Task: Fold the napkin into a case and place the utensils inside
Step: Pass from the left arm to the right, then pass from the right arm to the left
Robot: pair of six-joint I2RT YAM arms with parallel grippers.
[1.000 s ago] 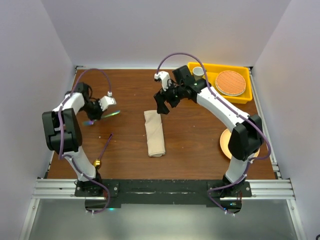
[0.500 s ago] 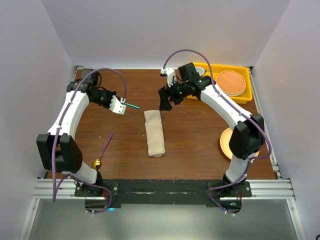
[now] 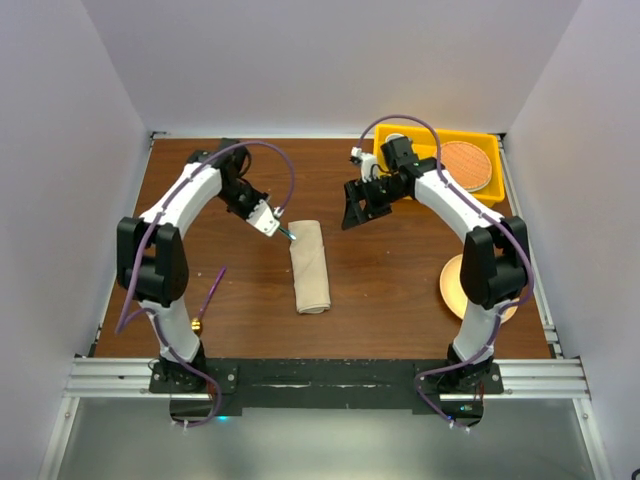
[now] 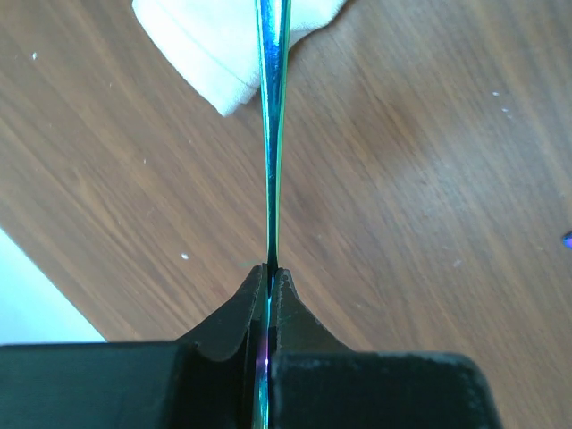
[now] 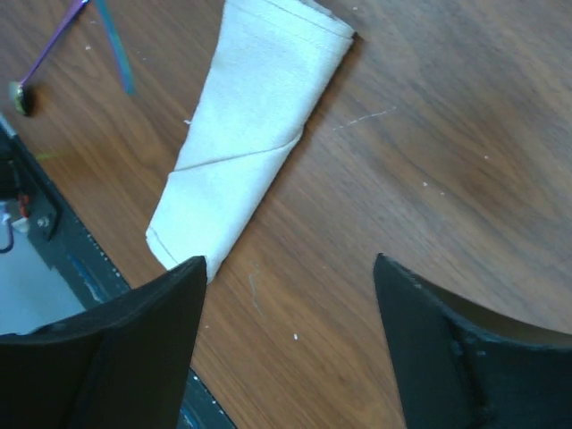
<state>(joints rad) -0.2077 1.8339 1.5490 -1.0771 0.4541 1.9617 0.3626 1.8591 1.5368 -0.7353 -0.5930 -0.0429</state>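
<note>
The napkin (image 3: 310, 265) lies folded as a narrow beige case in the middle of the table, lengthwise toward me. My left gripper (image 3: 268, 222) is shut on the fork (image 3: 288, 235), whose tip reaches the case's far left corner. In the left wrist view the fork (image 4: 271, 134) shows edge-on as a thin teal line running from the gripper (image 4: 270, 268) up over the cloth's corner (image 4: 223, 54). The spoon (image 3: 210, 295) lies on the wood to the left, gold bowl nearest the rail. My right gripper (image 3: 355, 205) hangs open and empty to the right of the case's far end; its wrist view shows the case (image 5: 250, 134) and spoon (image 5: 49, 49).
A yellow tray (image 3: 440, 133) at the back right holds a round orange woven mat (image 3: 462, 165) and a white cup (image 3: 397, 143). A peach plate (image 3: 452, 285) sits at the right, partly under the right arm. A metal rail (image 3: 320, 378) runs along the near edge.
My left arm swung from the far left to the napkin's far corner, carrying the fork. My right gripper drew back to the right, away from the napkin, and its jaws narrowed slightly.
</note>
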